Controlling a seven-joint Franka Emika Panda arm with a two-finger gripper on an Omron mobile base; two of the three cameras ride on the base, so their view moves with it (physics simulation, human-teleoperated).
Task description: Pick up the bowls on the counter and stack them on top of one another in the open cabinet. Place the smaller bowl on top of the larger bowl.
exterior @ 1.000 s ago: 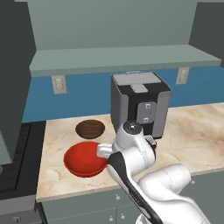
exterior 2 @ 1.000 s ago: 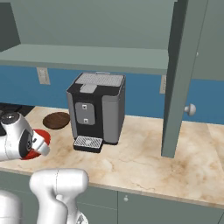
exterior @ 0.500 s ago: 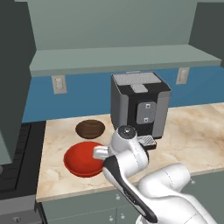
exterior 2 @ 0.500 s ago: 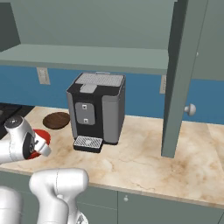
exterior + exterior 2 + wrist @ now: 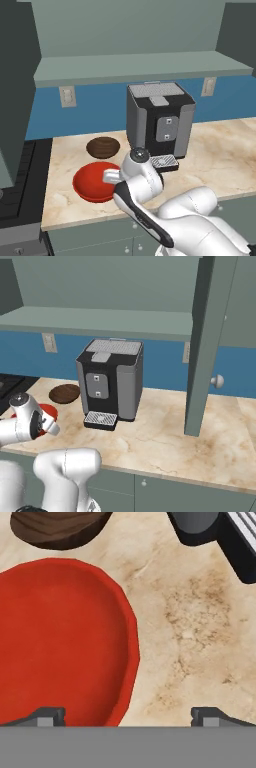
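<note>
Red bowl (image 5: 60,642) sits on the worktop (image 5: 200,642) with the brown bowl (image 5: 55,527) just behind; your end effector (image 5: 127,714) hangs wide open, straddling the red rim. Drop straight, one finger inside, one outside, then pinch the wall squarely.

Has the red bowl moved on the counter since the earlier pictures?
No. The red bowl lies in the same place, in front of the brown bowl and to the left of the coffee machine.
</note>
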